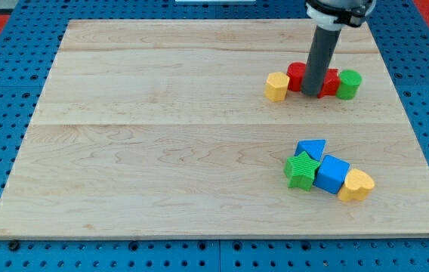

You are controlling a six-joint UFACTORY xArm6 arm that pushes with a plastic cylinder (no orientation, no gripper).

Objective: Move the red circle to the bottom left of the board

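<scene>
My tip (311, 94) stands at the view's upper right, in front of a row of blocks. A red block (296, 75) shows just left of the rod, and another red block (330, 81) just right of it; the rod hides part of both, but the left one is plainly the circle. A yellow block (276, 86) sits at the row's left end and a green round block (348, 84) at its right end. The tip appears to touch the red blocks.
A second cluster lies at the view's lower right: a blue triangle (310, 149), a green star (301, 169), a blue cube (331, 174) and a yellow heart (356, 184). The wooden board (162, 151) lies on a blue pegboard surface.
</scene>
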